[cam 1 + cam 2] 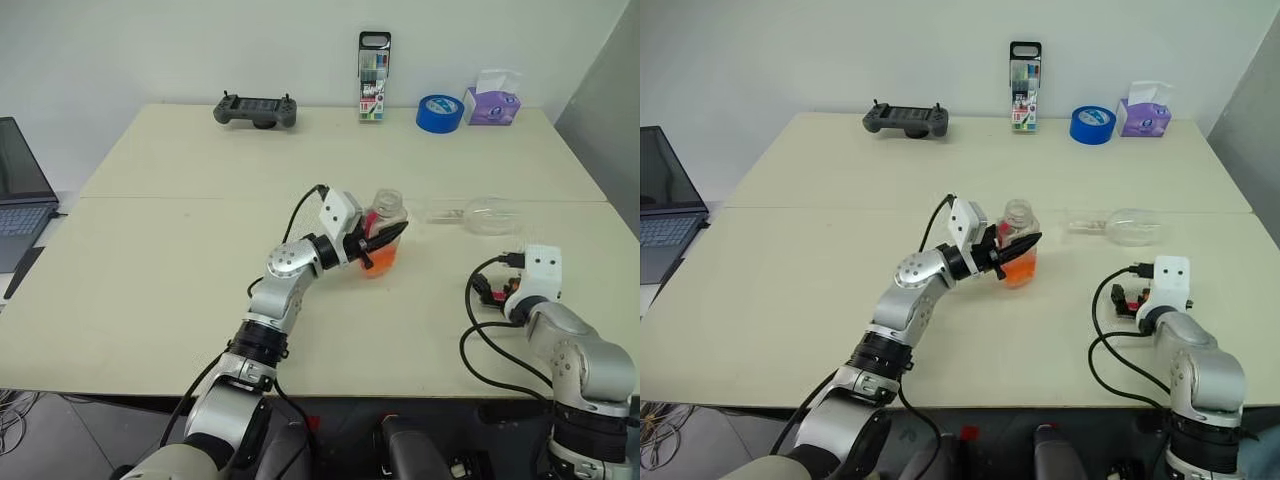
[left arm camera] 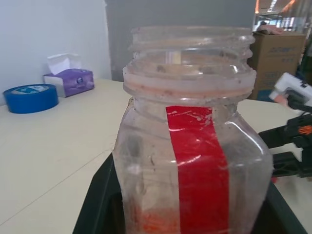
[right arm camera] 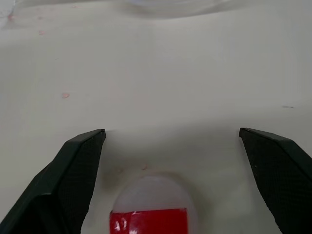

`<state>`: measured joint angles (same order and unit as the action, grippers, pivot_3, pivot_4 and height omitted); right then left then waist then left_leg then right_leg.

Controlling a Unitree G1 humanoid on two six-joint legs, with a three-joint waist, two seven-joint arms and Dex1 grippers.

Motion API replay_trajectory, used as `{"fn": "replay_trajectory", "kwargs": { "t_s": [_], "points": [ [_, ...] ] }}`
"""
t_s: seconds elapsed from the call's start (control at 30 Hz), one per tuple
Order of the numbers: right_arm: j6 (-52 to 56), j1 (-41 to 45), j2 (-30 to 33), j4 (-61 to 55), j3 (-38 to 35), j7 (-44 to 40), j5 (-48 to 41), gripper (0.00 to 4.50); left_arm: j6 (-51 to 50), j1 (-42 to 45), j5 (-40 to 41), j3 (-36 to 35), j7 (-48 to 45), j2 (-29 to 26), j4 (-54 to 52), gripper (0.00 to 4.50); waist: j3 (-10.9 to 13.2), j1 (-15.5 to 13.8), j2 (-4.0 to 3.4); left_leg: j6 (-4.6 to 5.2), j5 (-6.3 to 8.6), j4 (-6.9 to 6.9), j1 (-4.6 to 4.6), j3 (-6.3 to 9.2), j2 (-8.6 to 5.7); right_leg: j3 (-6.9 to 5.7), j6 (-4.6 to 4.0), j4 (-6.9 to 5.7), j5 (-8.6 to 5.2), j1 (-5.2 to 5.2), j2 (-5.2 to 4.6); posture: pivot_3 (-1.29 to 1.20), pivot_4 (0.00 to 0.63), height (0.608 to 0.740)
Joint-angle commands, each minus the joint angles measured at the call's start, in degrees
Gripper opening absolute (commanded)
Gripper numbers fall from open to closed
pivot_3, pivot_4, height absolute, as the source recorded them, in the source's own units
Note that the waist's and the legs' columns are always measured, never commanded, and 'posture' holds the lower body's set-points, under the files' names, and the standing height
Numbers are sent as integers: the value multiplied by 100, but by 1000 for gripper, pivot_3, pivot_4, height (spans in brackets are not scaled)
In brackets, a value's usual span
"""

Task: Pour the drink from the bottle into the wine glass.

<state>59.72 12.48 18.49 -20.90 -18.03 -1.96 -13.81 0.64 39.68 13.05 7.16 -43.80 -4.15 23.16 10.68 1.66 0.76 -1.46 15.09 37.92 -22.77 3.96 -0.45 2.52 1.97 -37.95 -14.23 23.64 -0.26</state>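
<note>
- We see a wide beige desk [image 1: 180,290]; we place everything else relative to the bottle near its middle.
- A dark laptop [image 1: 22,195] sits far to the bottle's left, at the desk's edge.
- Along the far edge behind the bottle lie a black handheld controller [image 1: 256,110], an upright pack of markers [image 1: 374,77], a blue tape roll [image 1: 440,112] and a purple tissue box [image 1: 492,101].
- The wine glass [image 1: 480,215] lies on its side just right of the bottle and slightly farther back, apart from it, with its stem pointing toward the bottle.
- The bottle [image 1: 384,235] stands upright with its mouth uncapped; the drink [image 1: 381,258] fills only its lower part.
- Our left claw [image 1: 378,240] is clamped on the bottle's body, across the red label strip.
- Our right claw [image 3: 170,141] is low over the desk well to the right of the bottle and nearer to us, its fingers [image 3: 80,161] spread wide apart.
- A small white cap with a red strip [image 3: 151,207] lies on the desk between those fingers, untouched.
</note>
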Motion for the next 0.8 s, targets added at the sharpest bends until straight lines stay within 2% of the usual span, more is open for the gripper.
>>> {"fn": "replay_trajectory", "kwargs": {
  "t_s": [0.03, 0.17, 0.27, 0.33, 0.43, 0.57, 0.7, 0.8],
  "points": [
    [-93, -34, 292, -334, 0, -51, 150, 4500, 258, 301, 6, -230, 199, 25, 130, 1582, 0, 0, 0, 0, 0, 1, 0, 1, -1, 0, 0, -1, 0, 0, -1, 0, 150, 740],
    [179, 302, 536, -976, 126, -420, -161, 4500, 311, 487, 43, -504, 453, -44, 404, 1582, 0, 16, 0, 0, 0, 1, 0, -1, -1, 0, 1, -2, 0, 0, 0, 0, 150, 740],
    [481, 1134, 535, -1717, 400, -1144, -1096, 4500, 444, 713, -6, -866, 821, -309, 812, 1582, 3, 88, -3, 1, 0, 0, 2, -1, -1, 6, 1, -4, 0, 6, 13, 0, 150, 740],
    [718, 1604, 590, -1945, 979, -1738, -1659, 4500, 589, 839, -81, -1134, 1162, -608, 1159, 1582, 3, 115, -3, 1, 0, -2, 3, 7, -1, 2, 0, -10, 0, 12, 28, 0, 150, 740],
    [796, 2123, 410, -1569, 1651, -1916, -1791, 4500, 735, 885, -104, -1384, 1491, -892, 1432, 1582, 1, 114, 2, 2, 1, -8, 3, 32, 14, -31, -10, -13, 6, 10, 50, 0, 150, 740],
    [-72, 2978, -410, -64, 2546, -1507, -1026, 4500, 857, 680, -122, -1677, 1786, -1289, 1462, 1582, 2, 72, 4, -1, -1, -6, -16, 44, 13, -24, -39, -30, 22, 38, 27, 0, 150, 740],
    [-942, 3325, -874, 1124, 2964, -1433, -450, 4500, 914, 413, -113, -1883, 1976, -1554, 1310, 1582, 0, 10, 11, -9, -6, 4, -21, 31, 1, -7, -36, -37, 22, 48, -11, 0, 150, 740],
    [-1322, 3340, -1044, 1596, 3061, -1524, -267, 4500, 943, 310, -67, -1981, 2080, -1660, 1297, 1582, -1, -22, 18, -14, -9, 5, -26, 32, -8, -11, -35, -20, 24, 42, -25, 0, 150, 740]
  ]
}}
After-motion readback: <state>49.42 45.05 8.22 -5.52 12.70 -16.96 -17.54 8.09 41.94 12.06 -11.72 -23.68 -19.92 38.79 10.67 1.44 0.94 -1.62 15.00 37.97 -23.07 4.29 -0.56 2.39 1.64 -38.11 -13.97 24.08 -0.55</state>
